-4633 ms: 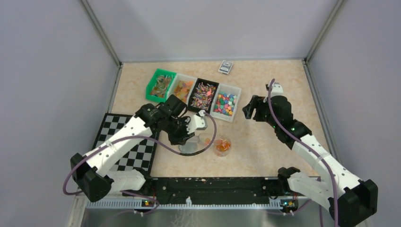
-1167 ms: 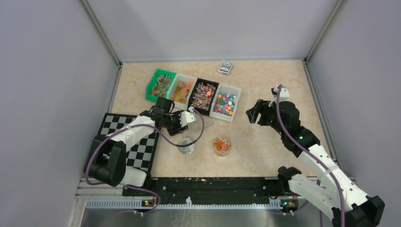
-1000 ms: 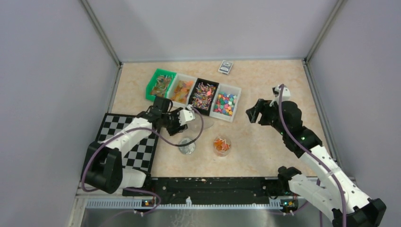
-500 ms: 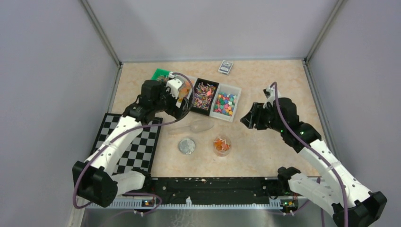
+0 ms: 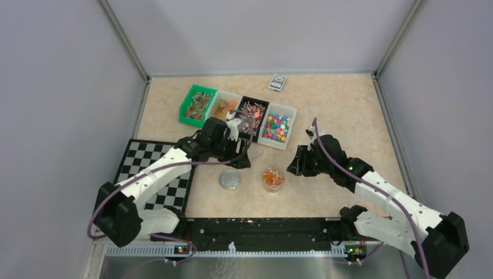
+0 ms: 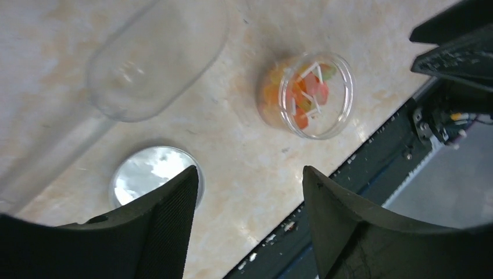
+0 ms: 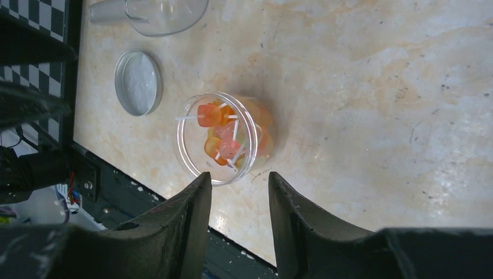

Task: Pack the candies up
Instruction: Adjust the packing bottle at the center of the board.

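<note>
Candies, mostly orange, in small clear cup on counter near front edge; more in bins at back. Left gripper: jaws wide apart, empty, above silver lid and clear scoop. Right gripper: jaws partly apart, empty, right of cup.

left pincer hung low, jaw gap wide | silver lid lay just nearside of it, apart | clear scoop lay beside its tip | clear cup of orange candies stood between both pincers, nearer right pincer | bin row, four bins, sat just beyond left pincer
</note>
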### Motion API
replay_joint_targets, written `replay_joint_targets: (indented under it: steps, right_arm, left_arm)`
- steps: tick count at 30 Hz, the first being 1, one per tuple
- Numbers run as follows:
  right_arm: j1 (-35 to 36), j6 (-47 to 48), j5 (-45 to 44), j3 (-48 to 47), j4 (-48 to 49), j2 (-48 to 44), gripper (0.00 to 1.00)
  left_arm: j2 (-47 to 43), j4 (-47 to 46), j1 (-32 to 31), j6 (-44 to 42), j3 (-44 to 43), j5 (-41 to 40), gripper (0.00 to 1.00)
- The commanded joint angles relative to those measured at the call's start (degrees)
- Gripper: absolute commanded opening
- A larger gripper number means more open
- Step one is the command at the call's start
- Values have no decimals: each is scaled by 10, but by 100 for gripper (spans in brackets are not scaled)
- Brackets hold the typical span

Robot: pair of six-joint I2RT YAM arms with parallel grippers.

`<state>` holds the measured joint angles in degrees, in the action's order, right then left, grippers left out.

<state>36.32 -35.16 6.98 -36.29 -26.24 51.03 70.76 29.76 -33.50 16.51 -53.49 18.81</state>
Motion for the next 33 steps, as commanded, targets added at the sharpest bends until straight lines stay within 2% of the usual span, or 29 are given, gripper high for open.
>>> replay_joint_targets:
  steps: [1, 6, 9, 14, 18, 22, 23, 27, 33]
  right_arm:
    - [25, -12, -6, 4, 73, 36, 40]
    - [37, -18, 8, 16, 129, 90, 40]
    - [38, -5, 2, 16, 142, 132, 38]
    - [38, 24, -44, 13, 131, 170, 23]
    - [38, 33, -66, 18, 123, 167, 19]
    - [38, 25, -65, 20, 123, 149, 4]
    - [39, 22, -52, 20, 130, 142, 0]
    - [43, -5, 16, 33, 179, 114, 0]
    - [43, 17, -30, 17, 128, 92, 0]
  left_arm:
    - [5, -110, -59, 98, 51, 49, 69]
    - [27, -196, -79, 153, 91, 72, 54]
    - [53, -257, -83, 181, 113, 106, 50]
    - [72, -311, -90, 198, 125, 104, 49]
    - [88, -337, -92, 210, 135, 114, 47]
    - [100, -388, -94, 234, 157, 125, 43]
    - [100, -394, -95, 236, 159, 126, 42]
    - [88, -379, -96, 232, 158, 111, 42]
    - [42, -345, -96, 222, 154, 73, 42]
